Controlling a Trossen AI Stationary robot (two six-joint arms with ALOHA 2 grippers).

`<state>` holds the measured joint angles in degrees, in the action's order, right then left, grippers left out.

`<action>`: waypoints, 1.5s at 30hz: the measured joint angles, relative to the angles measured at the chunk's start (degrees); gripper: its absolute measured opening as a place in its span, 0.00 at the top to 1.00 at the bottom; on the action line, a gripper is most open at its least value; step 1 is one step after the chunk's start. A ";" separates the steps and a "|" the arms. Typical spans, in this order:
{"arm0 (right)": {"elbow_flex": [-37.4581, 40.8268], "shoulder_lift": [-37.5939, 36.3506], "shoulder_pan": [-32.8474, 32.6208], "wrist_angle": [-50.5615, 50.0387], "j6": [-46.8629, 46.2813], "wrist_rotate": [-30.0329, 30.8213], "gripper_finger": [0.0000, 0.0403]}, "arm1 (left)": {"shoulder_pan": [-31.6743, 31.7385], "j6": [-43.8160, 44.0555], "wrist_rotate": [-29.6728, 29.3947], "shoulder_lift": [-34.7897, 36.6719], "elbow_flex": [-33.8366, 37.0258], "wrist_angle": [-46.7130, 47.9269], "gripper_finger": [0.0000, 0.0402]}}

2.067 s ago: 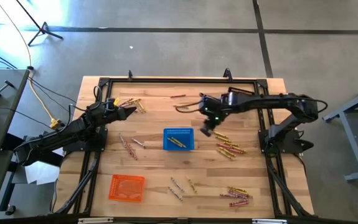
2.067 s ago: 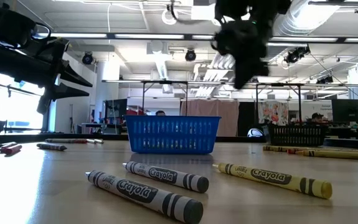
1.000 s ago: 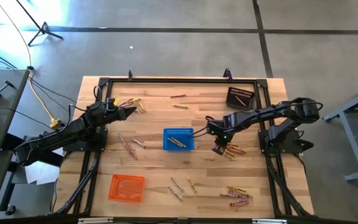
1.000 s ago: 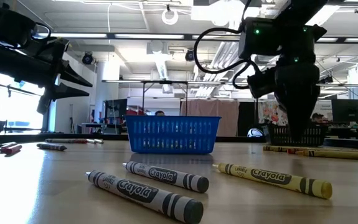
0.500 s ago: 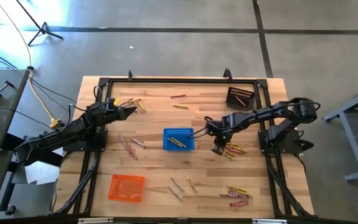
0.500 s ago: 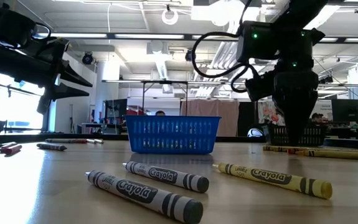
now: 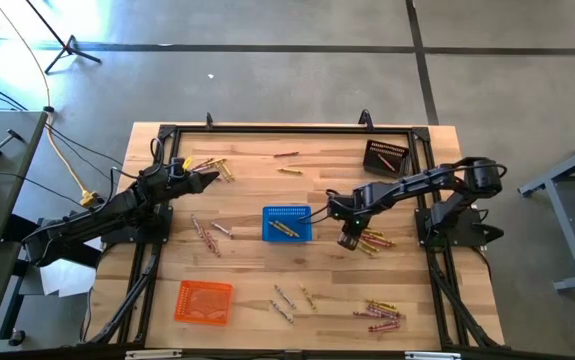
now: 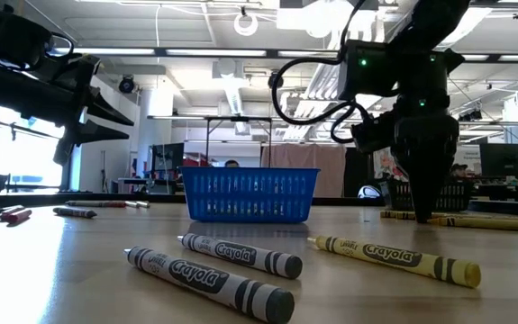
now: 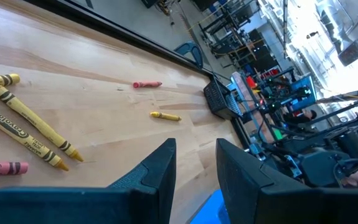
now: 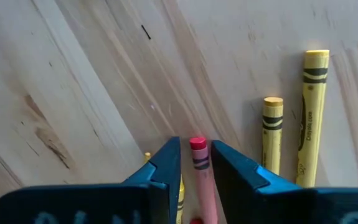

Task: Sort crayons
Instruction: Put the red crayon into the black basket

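Observation:
Crayons lie scattered on the wooden table [image 7: 247,265]. One group [image 7: 372,238] lies right of the blue basket [image 7: 287,223]. My right gripper [image 7: 346,240] points straight down over that group's left end, open, fingertips low at the tabletop [image 8: 421,214]. In the right wrist view its fingers stand closely on either side of a red crayon [image 10: 198,163] that lies flat, with a thin strip of wood showing on each side. Yellow crayons [image 10: 272,130] lie beside it. My left gripper [image 7: 212,180] hangs open at the table's far left, near several yellow crayons [image 9: 23,127].
A dark basket [image 7: 385,157] stands at the far right and an orange basket [image 7: 204,301] at the near left. More crayons lie at the left [image 7: 205,235], the near middle [image 7: 285,302] and the near right [image 7: 379,313]. Two single crayons [image 7: 286,155] lie near the far edge.
My right gripper has moved down and sideways onto the crayon group right of the blue basket, until its fingertips reach the tabletop. The crayons have not moved.

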<state>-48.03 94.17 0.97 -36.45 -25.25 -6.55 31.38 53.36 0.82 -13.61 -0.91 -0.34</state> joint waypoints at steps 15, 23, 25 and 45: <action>0.04 0.13 0.13 0.58 -0.19 0.31 0.95 | 0.00 -0.01 0.00 0.00 0.01 0.00 0.75; -3.91 0.50 0.19 1.14 1.07 3.26 0.98 | -0.02 -0.02 0.00 0.00 0.00 0.02 0.75; -6.19 0.31 0.32 0.52 2.80 5.51 0.98 | 0.00 0.00 0.00 0.00 0.00 0.01 0.75; -27.97 -2.50 23.17 -15.83 25.88 11.97 0.97 | -0.02 0.00 0.00 0.00 0.00 0.00 0.75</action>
<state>-76.00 91.67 24.14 -52.27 0.63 5.42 31.35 53.36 0.82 -13.61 -0.91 -0.34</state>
